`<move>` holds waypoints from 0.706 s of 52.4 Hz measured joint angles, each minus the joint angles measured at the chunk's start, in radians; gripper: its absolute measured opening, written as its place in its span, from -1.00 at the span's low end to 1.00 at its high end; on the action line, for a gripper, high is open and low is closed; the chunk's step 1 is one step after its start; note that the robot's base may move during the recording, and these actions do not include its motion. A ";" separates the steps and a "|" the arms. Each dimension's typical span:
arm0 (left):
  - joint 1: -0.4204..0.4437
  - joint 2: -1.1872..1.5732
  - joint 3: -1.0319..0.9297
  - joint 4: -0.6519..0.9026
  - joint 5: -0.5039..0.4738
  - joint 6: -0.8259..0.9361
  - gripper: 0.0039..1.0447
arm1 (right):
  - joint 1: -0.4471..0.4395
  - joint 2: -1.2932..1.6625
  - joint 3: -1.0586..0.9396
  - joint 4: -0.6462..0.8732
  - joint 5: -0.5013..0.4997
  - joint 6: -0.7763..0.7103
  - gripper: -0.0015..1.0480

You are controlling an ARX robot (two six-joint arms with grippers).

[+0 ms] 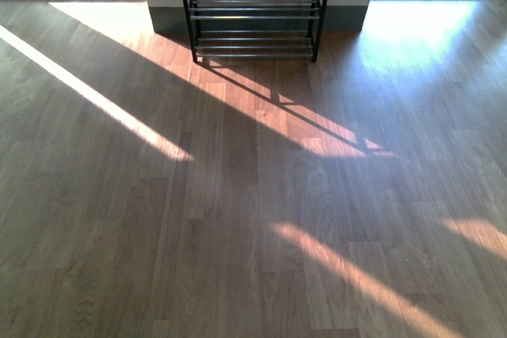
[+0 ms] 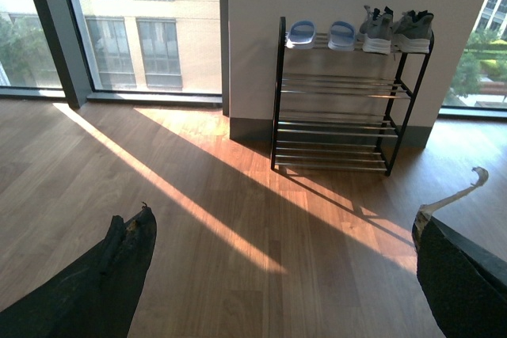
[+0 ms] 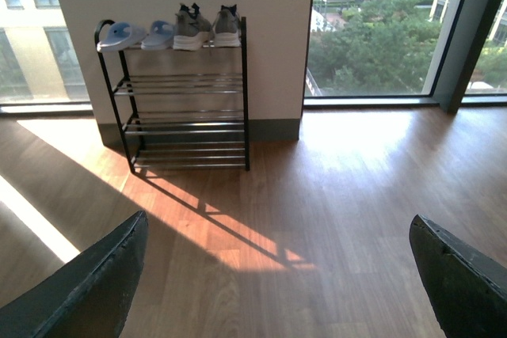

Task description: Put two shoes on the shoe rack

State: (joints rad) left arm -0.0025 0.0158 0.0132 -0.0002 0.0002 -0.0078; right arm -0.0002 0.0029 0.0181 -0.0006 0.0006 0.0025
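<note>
Four shoes line the shoe rack's (image 2: 337, 108) top tier: slides (image 2: 301, 34) leftward, sneakers (image 2: 396, 32) rightward; both tools (image 2: 277, 275) (image 3: 277, 275) gape, empty.

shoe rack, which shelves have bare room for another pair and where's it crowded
The low black metal-framed shoe rack is crowded only on its top tier: two pale blue rubber slides and two grey knit sneakers fill it side by side. The silver-bar tiers below are bare end to end. The wooden floor before the rack is free too.

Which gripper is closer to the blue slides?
Left gripper, probably. Both it and the right gripper hang far back across the floor; the slides sit at the shoe rack's left end.
</note>
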 joint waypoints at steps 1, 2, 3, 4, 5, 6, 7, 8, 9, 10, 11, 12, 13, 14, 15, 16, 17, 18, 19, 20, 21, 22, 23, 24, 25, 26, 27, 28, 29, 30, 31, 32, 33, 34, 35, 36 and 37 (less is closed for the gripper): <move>0.000 0.000 0.000 0.000 0.000 0.000 0.83 | 0.000 0.000 0.000 0.000 0.000 0.000 0.82; 0.000 0.000 0.000 0.000 0.000 0.000 0.83 | 0.000 0.000 0.000 0.000 0.000 0.000 0.82; 0.000 0.000 0.000 0.000 0.000 0.000 0.83 | 0.000 0.000 0.000 0.000 0.000 0.000 0.82; 0.000 0.000 0.000 0.000 0.000 0.000 0.83 | 0.000 0.000 0.000 0.000 0.000 0.000 0.82; 0.000 0.000 0.000 0.000 0.000 0.000 0.83 | 0.000 0.000 0.000 0.000 0.000 0.000 0.82; 0.000 0.000 0.000 0.000 0.000 0.000 0.83 | 0.000 0.000 0.000 0.000 0.000 0.000 0.82; 0.000 0.000 0.000 0.000 0.000 0.000 0.83 | 0.000 0.000 0.000 0.000 0.000 0.000 0.82; 0.000 0.000 0.000 0.000 0.000 0.000 0.83 | 0.000 0.000 0.000 0.000 0.000 0.000 0.82; 0.000 0.000 0.000 0.000 0.000 0.000 0.83 | 0.000 0.000 0.000 0.000 0.000 0.000 0.82; 0.000 0.000 0.000 0.000 0.000 0.000 0.83 | 0.000 0.000 0.000 0.000 0.000 0.000 0.82; 0.000 0.000 0.000 0.000 0.000 0.000 0.83 | 0.000 0.000 0.000 0.000 0.000 0.000 0.82; 0.000 0.000 0.000 0.000 0.000 0.000 0.83 | 0.000 0.000 0.000 0.000 0.000 0.000 0.82; 0.000 0.000 0.000 0.000 0.000 0.000 0.83 | 0.000 0.000 0.000 0.000 0.000 0.000 0.82; 0.000 0.000 0.000 0.000 0.000 0.000 0.83 | 0.000 0.000 0.000 0.000 0.000 0.000 0.82; 0.000 0.000 0.000 0.000 0.000 0.000 0.83 | 0.000 0.000 0.000 0.000 0.000 0.000 0.82; 0.000 0.000 0.000 0.000 0.000 0.000 0.83 | 0.000 0.000 0.000 0.000 0.000 0.000 0.82; 0.000 0.000 0.000 0.000 0.000 0.000 0.83 | 0.000 0.000 0.000 0.000 0.000 0.000 0.82; 0.000 0.000 0.000 0.000 0.000 0.000 0.83 | 0.000 0.000 0.000 0.000 0.000 0.000 0.82; 0.000 0.000 0.000 0.000 0.000 0.000 0.83 | 0.000 0.000 0.000 0.000 0.000 0.000 0.82; 0.000 0.000 0.000 0.000 0.000 0.000 0.83 | 0.000 0.000 0.000 0.000 0.000 0.000 0.82; 0.000 0.000 0.000 0.000 0.000 0.000 0.83 | 0.000 0.000 0.000 0.000 0.000 0.000 0.82; 0.000 0.000 0.000 0.000 0.000 0.000 0.83 | 0.000 0.000 0.000 0.000 0.000 0.000 0.82; 0.000 0.000 0.000 0.000 0.000 0.000 0.83 | 0.000 0.000 0.000 0.000 0.000 0.000 0.82; 0.000 0.000 0.000 0.000 0.000 0.000 0.83 | 0.000 0.000 0.000 0.000 0.000 0.000 0.82; 0.000 0.000 0.000 0.000 0.000 0.000 0.83 | 0.000 0.000 0.000 0.000 0.000 0.000 0.82; 0.000 0.000 0.000 0.000 0.000 0.000 0.83 | 0.000 0.000 0.000 0.000 0.000 0.000 0.82; 0.000 0.000 0.000 0.000 0.000 0.000 0.83 | 0.000 0.000 0.000 0.000 0.000 0.000 0.82; 0.000 0.000 0.000 0.000 0.000 0.000 0.83 | 0.000 0.000 0.000 0.000 0.000 0.000 0.82; 0.000 0.000 0.000 0.000 0.000 0.000 0.83 | 0.000 0.000 0.000 0.000 0.000 0.000 0.82; 0.000 0.000 0.000 0.000 0.000 0.000 0.83 | 0.000 0.000 0.000 0.000 0.000 0.000 0.82; 0.000 0.000 0.000 0.000 0.000 0.000 0.83 | 0.000 0.000 0.000 0.000 0.000 0.000 0.82; 0.000 0.000 0.000 0.000 0.000 0.000 0.83 | 0.000 0.000 0.000 0.000 0.000 0.000 0.82; 0.000 0.000 0.000 0.000 0.000 0.000 0.83 | 0.000 0.000 0.000 0.000 0.000 0.000 0.82; 0.000 0.000 0.000 0.000 0.000 0.000 0.83 | 0.000 0.000 0.000 0.000 0.000 0.000 0.82; 0.000 0.000 0.000 0.000 0.000 0.000 0.83 | 0.000 0.000 0.000 0.000 0.000 0.000 0.82; 0.000 0.000 0.000 0.000 0.000 0.000 0.83 | 0.000 0.000 0.000 0.000 0.000 0.000 0.82; 0.000 0.000 0.000 0.000 0.000 0.000 0.83 | 0.000 0.000 0.000 0.000 0.000 0.000 0.82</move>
State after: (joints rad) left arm -0.0025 0.0158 0.0132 -0.0002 0.0002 -0.0074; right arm -0.0002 0.0029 0.0181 -0.0006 0.0006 0.0029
